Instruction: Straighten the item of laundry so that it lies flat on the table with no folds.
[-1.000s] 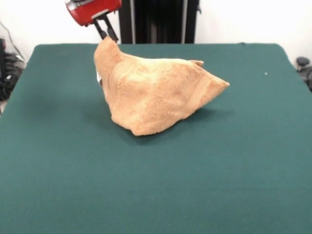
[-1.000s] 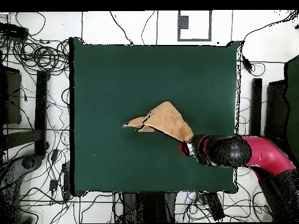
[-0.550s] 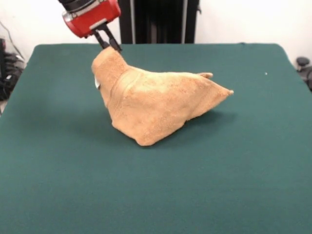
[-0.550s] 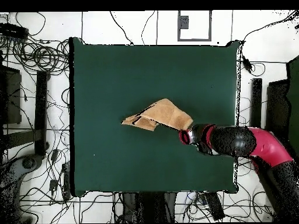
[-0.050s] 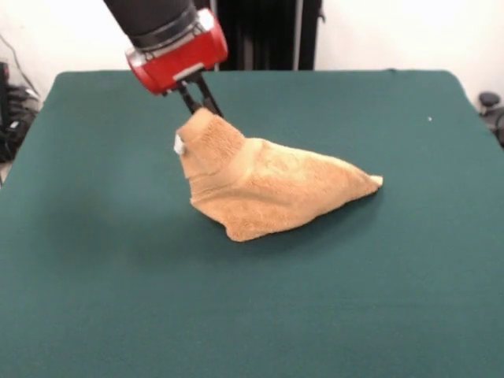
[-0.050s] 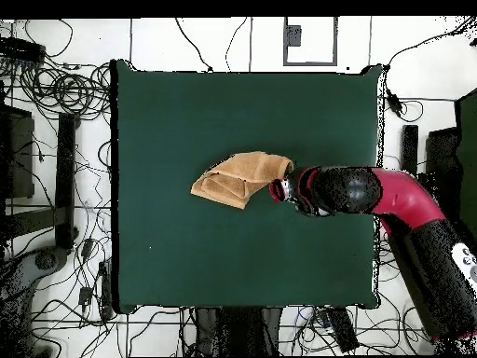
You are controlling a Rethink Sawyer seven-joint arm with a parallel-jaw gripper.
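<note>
The orange-tan towel [image 5: 272, 185] is bunched in a folded heap near the middle of the dark green table [image 5: 252, 299]. Its left end is lifted into a peak, and a small white label [image 5: 179, 145] shows on that raised part. My gripper [image 5: 203, 106] is shut on the top of this peak, with the red wrist just above it. The rest of the towel trails low to the right and rests on the cloth. In the overhead view the towel [image 6: 238, 177] lies left of the gripper [image 6: 282, 183], and the arm reaches in from the right.
Cables and dark equipment [image 6: 56, 186] lie on the floor around the table [image 6: 186, 261]. A black column [image 5: 260, 35] stands behind the table's far edge. The green top is much larger than the towel.
The gripper has carried the towel's held corner toward the table's middle. The towel has kept its tented shape.
</note>
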